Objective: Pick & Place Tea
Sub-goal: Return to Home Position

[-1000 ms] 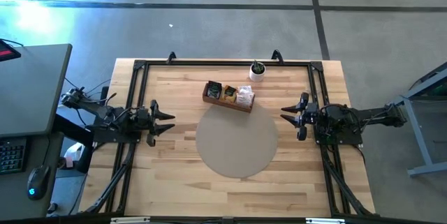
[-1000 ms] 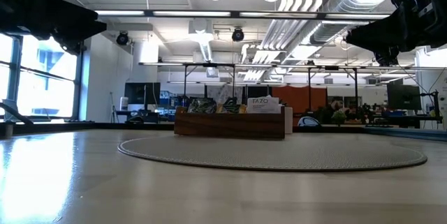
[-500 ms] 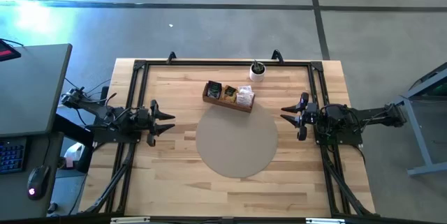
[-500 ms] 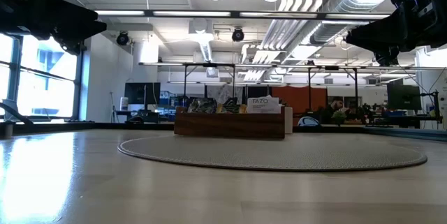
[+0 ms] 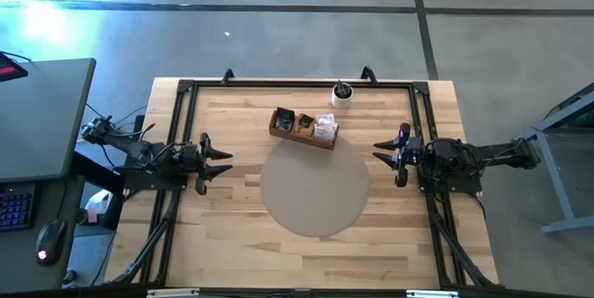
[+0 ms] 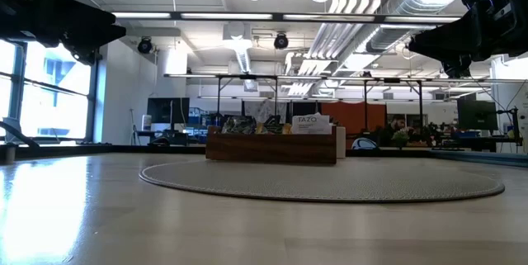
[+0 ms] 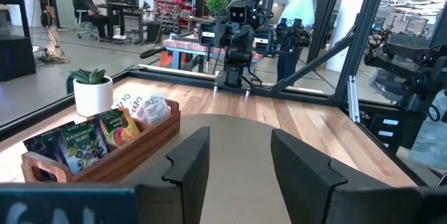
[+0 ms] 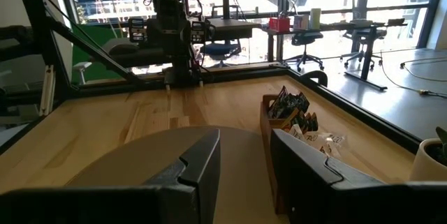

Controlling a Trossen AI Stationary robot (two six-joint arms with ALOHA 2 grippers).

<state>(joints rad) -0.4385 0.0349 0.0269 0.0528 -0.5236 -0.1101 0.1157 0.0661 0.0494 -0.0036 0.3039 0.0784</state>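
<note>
The tea sachets (image 5: 303,123) stand upright in a narrow wooden box (image 5: 283,133) on the table's far half, just beyond a round grey mat (image 5: 314,187). The left wrist view shows dark and orange sachets (image 7: 91,135) and whitish ones (image 7: 150,107) in the box (image 7: 133,151). The right wrist view also shows the sachets (image 8: 296,115). My left gripper (image 5: 223,161) hovers open at the table's left edge, pointing level toward the mat. My right gripper (image 5: 380,156) hovers open at the right edge, facing it. Both are far from the tea, with nothing between their fingers.
A small white cup with a plant (image 5: 342,96) stands behind the box near the far edge. A black frame (image 5: 297,83) runs along the table's far, left and right sides. In the low view the box (image 6: 271,146) sits beyond the mat (image 6: 322,181).
</note>
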